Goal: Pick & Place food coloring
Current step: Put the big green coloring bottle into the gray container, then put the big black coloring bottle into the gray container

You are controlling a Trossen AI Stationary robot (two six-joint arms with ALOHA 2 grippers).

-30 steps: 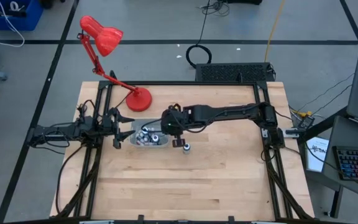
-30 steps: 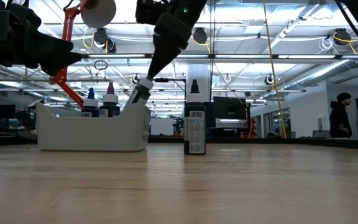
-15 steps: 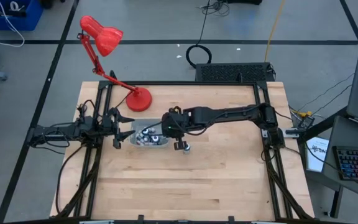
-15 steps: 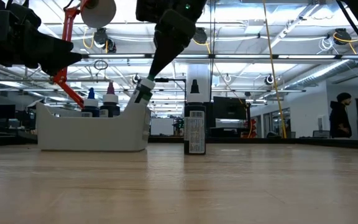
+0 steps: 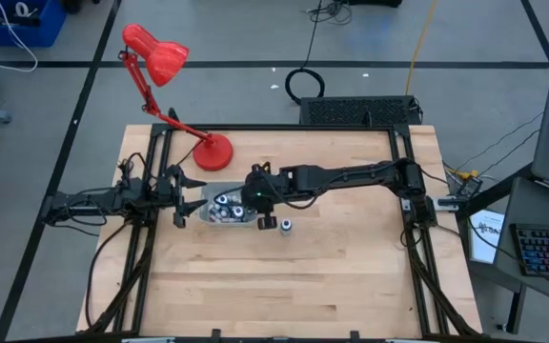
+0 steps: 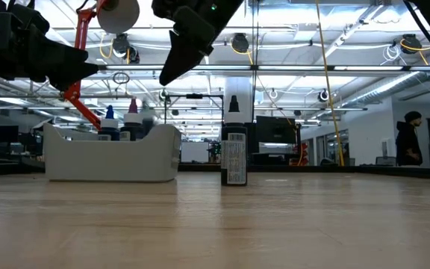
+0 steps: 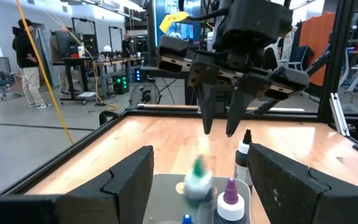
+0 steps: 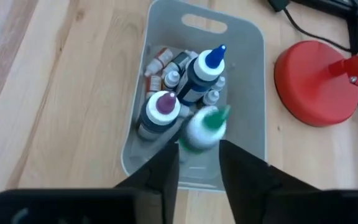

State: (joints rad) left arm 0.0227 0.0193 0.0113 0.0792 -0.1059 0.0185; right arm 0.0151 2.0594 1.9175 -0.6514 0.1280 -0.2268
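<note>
The grey tray [image 5: 229, 208] stands on the table with several food coloring bottles upright in it, among them a blue-tipped one [image 8: 201, 71] and a purple-capped one [image 8: 160, 109]. My right gripper [image 7: 219, 121] hangs open above the tray. A green-capped bottle [image 8: 204, 127] shows blurred just below its fingertips, over the tray's other bottles, also seen as a blur in the left wrist view [image 7: 197, 180]. One dark bottle [image 5: 286, 226] stands upright on the wood just right of the tray. My left gripper [image 5: 189, 198] waits open at the tray's left end.
The red lamp's base [image 5: 213, 151] sits just beyond the tray's far side, with its arm and shade reaching toward the far left. The wood toward the near edge [image 5: 284, 286] is bare. A person [image 6: 409, 138] stands far off in the room behind.
My right gripper, holding the green-capped bottle at the tray's right end, moved left over the tray and rose. It let go of the bottle, which now drops blurred into the tray among the others. The dark bottle on the wood stayed put.
</note>
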